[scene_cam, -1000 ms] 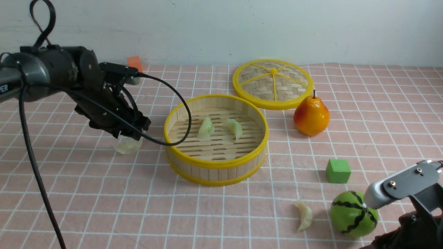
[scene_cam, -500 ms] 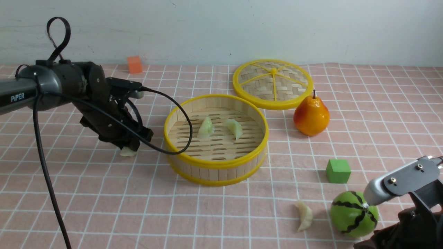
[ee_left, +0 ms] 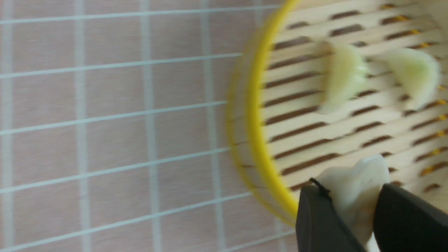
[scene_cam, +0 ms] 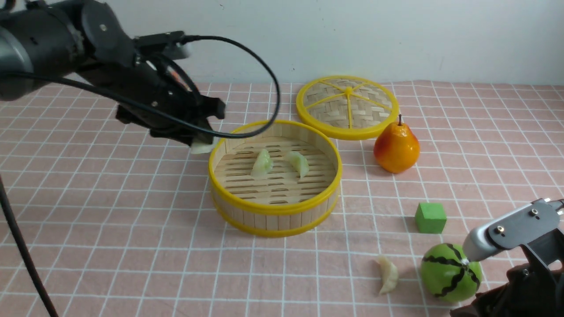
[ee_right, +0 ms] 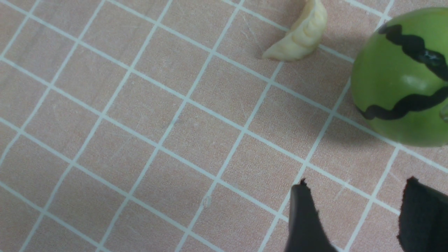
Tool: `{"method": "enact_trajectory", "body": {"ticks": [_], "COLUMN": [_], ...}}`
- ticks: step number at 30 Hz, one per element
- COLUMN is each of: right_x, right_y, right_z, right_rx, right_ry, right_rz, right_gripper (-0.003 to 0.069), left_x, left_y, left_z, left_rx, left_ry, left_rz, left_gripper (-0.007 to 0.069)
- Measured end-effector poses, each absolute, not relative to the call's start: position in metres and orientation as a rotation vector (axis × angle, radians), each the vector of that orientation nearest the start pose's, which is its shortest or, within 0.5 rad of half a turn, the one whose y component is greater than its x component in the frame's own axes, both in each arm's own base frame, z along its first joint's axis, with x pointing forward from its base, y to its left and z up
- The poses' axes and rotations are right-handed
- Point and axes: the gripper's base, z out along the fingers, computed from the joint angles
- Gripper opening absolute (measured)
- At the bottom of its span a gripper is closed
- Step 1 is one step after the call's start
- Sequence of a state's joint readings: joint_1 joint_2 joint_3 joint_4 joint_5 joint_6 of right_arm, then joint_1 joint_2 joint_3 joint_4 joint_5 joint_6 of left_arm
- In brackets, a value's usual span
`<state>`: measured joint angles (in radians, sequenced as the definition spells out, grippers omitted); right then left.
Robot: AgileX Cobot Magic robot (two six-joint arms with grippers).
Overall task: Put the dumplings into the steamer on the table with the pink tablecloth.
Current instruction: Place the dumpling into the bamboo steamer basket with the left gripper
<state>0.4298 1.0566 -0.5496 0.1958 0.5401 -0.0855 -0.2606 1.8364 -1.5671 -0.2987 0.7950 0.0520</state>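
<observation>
My left gripper (scene_cam: 202, 141) is shut on one pale dumpling (ee_left: 353, 182), held in the air just over the left rim of the steamer (scene_cam: 275, 207). Two more dumplings (scene_cam: 262, 164) (scene_cam: 299, 164) lie on the steamer's slatted floor. In the left wrist view they show as blurred shapes (ee_left: 341, 75) (ee_left: 413, 75) inside the yellow rim (ee_left: 255, 105). Another dumpling (scene_cam: 387, 275) lies on the pink tablecloth (scene_cam: 110, 220) at the front right. My right gripper (ee_right: 353, 185) is open and empty, a short way from that dumpling (ee_right: 301, 36).
A flat woven lid (scene_cam: 348, 105) lies behind the steamer, with an orange pear (scene_cam: 396, 147) beside it. A green cube (scene_cam: 430, 217) and a green striped ball (scene_cam: 450, 273) sit at the front right. The ball (ee_right: 402, 77) is close to my right gripper.
My left gripper shut on the dumpling lying left of the steamer. It then lifted it up and rightward to the steamer's left rim. The right arm barely moved.
</observation>
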Motion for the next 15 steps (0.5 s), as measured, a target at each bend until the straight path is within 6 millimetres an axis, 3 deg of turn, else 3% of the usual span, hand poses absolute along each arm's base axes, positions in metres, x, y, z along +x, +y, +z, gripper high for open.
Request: {"method": "enact_trajectory", "body": {"ticks": [3,5,11,15], "right_x": [0.164,0.164,0.164,0.164], "right_y": [0.085,0.085,0.085,0.085], "right_z": [0.232,0.232,0.232,0.232], "right_rx": [-0.480,-0.480,-0.480,-0.480], "right_ry": [2.503,2.503,2.503,2.503], "right_rz": [0.330,0.330,0.330,0.330], "right_gripper": [0.0369,0.0369,0.0369,0.0369], "left_x": [0.392,0.396,0.406,0.407], "left_y": [-0.165,-0.179,-0.196,-0.201], "left_z": [0.270,0.253,0.210,0.201], "left_rx": [0.277,0.284,0.303,0.315], "left_ry": [2.542,2.550,2.585,2.586], "left_rz": [-0.449,-0.411,-0.318,-0.313], "left_gripper": [0.0201,0.0201,0.0200,0.0255]}}
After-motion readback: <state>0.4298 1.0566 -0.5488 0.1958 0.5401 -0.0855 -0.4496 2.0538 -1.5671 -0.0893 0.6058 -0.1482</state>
